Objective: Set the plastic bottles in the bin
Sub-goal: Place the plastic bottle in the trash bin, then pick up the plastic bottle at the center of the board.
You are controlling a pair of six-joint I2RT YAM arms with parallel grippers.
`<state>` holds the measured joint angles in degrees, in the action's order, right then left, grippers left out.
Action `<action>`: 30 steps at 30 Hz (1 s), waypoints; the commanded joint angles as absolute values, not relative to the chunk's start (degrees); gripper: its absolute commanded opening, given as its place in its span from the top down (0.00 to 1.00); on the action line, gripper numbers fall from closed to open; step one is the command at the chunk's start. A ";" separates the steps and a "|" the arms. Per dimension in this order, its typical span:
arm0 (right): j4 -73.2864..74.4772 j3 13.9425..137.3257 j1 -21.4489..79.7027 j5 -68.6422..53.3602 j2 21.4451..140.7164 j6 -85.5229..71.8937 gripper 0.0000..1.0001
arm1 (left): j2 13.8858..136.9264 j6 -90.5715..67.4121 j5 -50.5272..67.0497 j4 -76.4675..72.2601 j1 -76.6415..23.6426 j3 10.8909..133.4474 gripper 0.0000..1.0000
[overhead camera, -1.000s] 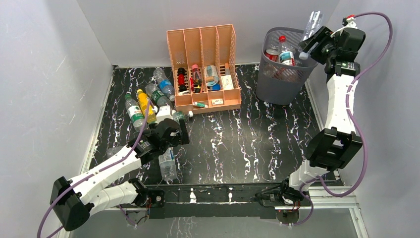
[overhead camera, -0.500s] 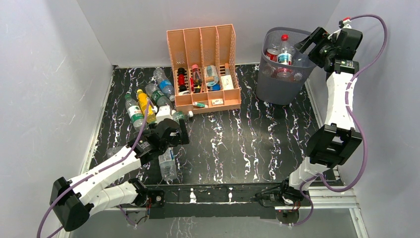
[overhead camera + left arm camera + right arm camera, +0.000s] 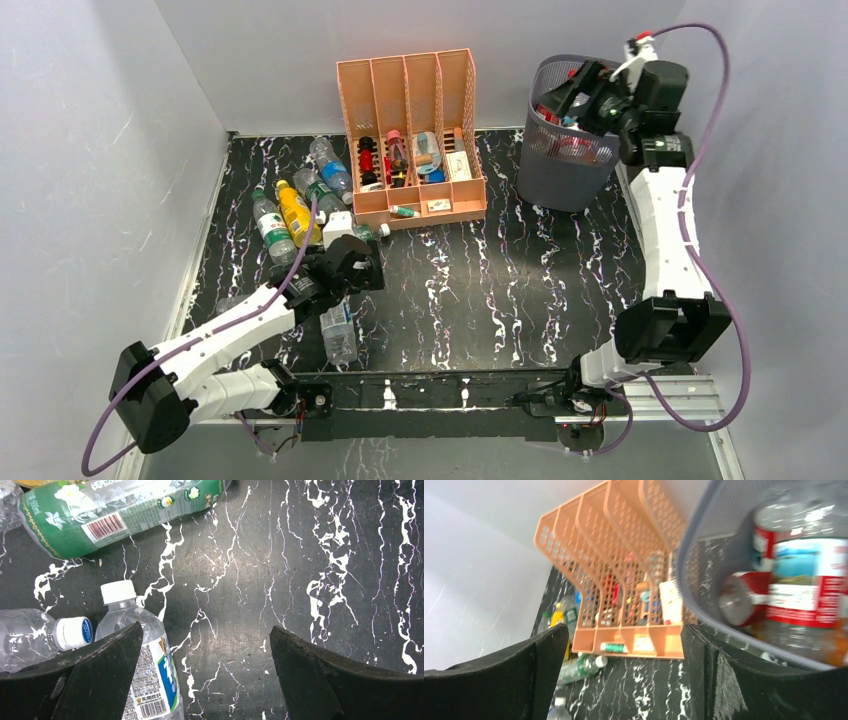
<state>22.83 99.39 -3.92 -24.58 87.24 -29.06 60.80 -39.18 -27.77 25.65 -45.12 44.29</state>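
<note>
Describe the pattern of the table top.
Table top: black with white marble-like veins, clearest in the left wrist view.

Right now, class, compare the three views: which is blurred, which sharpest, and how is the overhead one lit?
Right wrist view: motion-blurred, the bin and the red-labelled bottle inside it smeared. Left wrist view: sharpest, the barcode on the green-labelled bottle crisp. Top view: evenly lit, no harsh glare on the table.
</note>
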 commanded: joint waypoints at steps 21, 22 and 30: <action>17.73 75.00 21.84 -21.70 77.57 -21.48 0.06 | 64.35 -60.56 -31.79 48.01 -43.56 46.20 0.02; 17.23 74.06 22.00 -21.99 77.53 -21.49 0.06 | 65.26 -62.23 -32.42 49.34 -43.51 46.34 0.02; 15.36 68.29 23.34 -22.41 77.65 -21.12 0.06 | 71.98 -67.84 -31.86 52.93 -43.42 45.75 0.02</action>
